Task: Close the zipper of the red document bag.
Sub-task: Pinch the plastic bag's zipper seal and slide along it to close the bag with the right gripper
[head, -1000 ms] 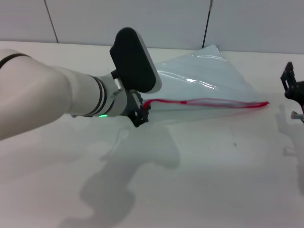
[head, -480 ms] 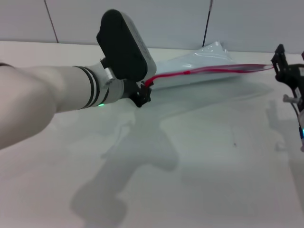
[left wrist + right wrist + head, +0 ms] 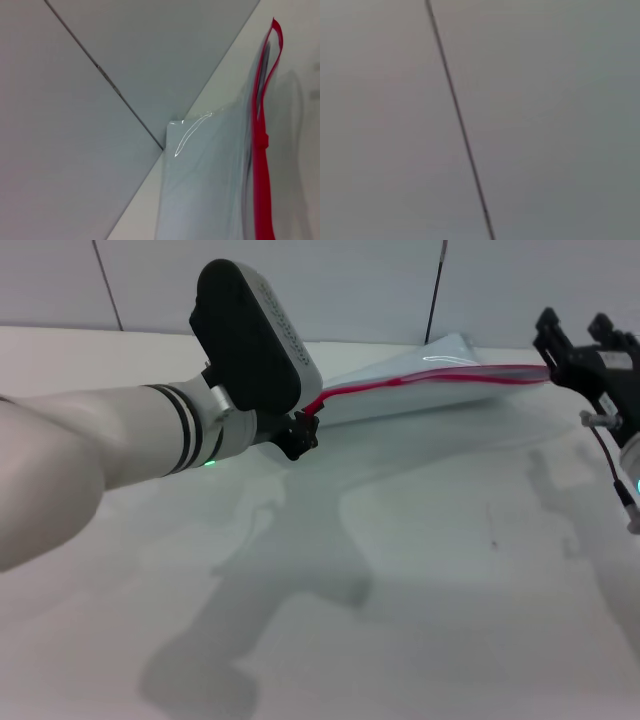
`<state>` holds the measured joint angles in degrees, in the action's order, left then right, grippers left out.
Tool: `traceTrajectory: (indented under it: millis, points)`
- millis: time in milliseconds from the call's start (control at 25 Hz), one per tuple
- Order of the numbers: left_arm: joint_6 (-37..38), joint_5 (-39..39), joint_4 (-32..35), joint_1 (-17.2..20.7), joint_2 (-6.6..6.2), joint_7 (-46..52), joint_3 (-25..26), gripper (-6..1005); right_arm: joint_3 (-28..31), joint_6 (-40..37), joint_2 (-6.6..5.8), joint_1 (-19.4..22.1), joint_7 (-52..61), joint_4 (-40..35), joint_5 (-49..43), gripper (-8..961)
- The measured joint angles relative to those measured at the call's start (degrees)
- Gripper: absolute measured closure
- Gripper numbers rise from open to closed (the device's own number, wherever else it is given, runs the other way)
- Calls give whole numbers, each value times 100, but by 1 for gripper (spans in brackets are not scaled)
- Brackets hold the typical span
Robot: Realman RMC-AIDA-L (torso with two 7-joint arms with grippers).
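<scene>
The red document bag is a translucent pale pouch held up off the white table, its zipper running as a thin red strip along the top edge. My left gripper is shut on the zipper's left end, just below the black wrist housing. My right gripper is at the bag's right end, but clear of it. In the left wrist view the bag stretches away with the zipper along it, and a small red lump sits on the strip.
The white table spreads below the bag, with the arms' shadows on it. Grey wall panels with a dark seam stand right behind. The right wrist view shows only a grey panel and its seam.
The bag lay flat with its zipper edge on the table; now that edge is raised and stretched. The left gripper has risen a little. The right gripper moved up and left to the bag's right end.
</scene>
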<state>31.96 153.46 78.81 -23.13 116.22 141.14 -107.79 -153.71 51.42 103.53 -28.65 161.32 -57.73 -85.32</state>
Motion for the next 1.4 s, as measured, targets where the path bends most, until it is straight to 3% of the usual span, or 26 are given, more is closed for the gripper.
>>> traceTrajectory:
  millis: [240, 440, 600, 800, 960, 1280, 1400]
  points:
    - [-66, -1, 190, 120, -3, -109, -32, 943, 593, -1012, -381, 121, 2, -744, -680, 283]
    - [-190, -1, 285, 201, -14, -185, -111, 942, 1709, -2466, -440, 459, 3, -1258, -1745, 283]
    - [-286, -1, 340, 267, -7, -233, -137, 942, 2660, -3695, -311, 726, -30, -1627, -2629, 284]
    - [-463, -4, 483, 417, -6, -354, -181, 943, 3572, -4937, 31, 784, -96, -1803, -3610, 284]
    - [-558, -5, 634, 535, -9, -422, -190, 943, 3934, -5399, 250, 794, -279, -1938, -3907, 285]
    - [-736, -42, 659, 582, -7, -438, -208, 944, 4360, -6044, 370, 711, -492, -2378, -3893, 311]
    - [-788, -58, 658, 582, -6, -438, -237, 944, 4562, -6230, 485, 634, -533, -2439, -3880, 322]
